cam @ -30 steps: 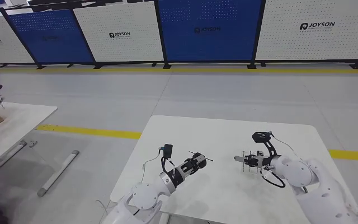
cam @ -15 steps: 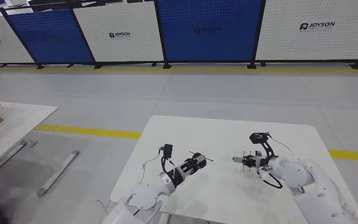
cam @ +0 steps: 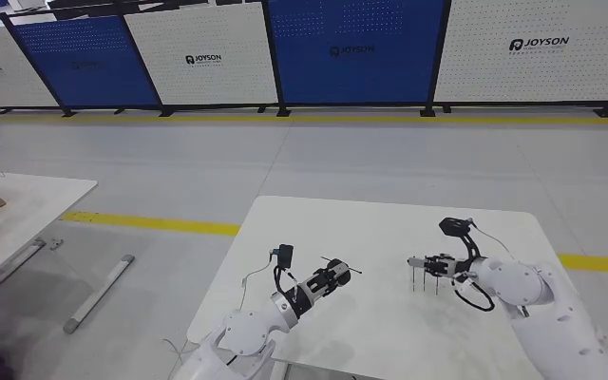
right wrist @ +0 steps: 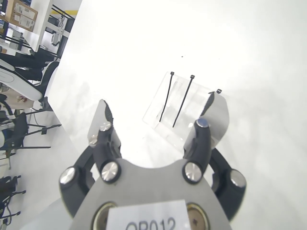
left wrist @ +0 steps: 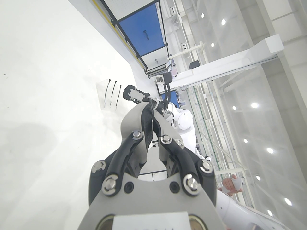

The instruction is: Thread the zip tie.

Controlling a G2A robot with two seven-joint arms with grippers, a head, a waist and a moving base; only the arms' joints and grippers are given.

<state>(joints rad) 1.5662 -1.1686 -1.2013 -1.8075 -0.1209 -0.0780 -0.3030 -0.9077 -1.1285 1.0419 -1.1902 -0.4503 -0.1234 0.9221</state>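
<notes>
My left gripper [cam: 339,272] hovers over the white table's [cam: 380,223] front left, shut on a thin black zip tie [cam: 343,265] that sticks out to both sides. In the left wrist view the fingers [left wrist: 144,118] press together on that tie [left wrist: 152,106]. Right of centre, a clear plate [right wrist: 157,106] carries three black zip ties [right wrist: 184,98] side by side. My right gripper [right wrist: 159,107] hangs open above the plate's far part, and one finger [right wrist: 215,111] covers most of the third tie. From above, the right gripper [cam: 418,262] is right over the ties [cam: 426,278].
A second white table [cam: 38,204] stands to the far left across a strip of floor, with a metal bar [cam: 98,293] lying between. Blue and white pegboard panels [cam: 356,52] line the back. The table's far half is bare.
My right gripper has drawn back a little to the right and away from the table's front. The left arm and its zip tie have stayed put.
</notes>
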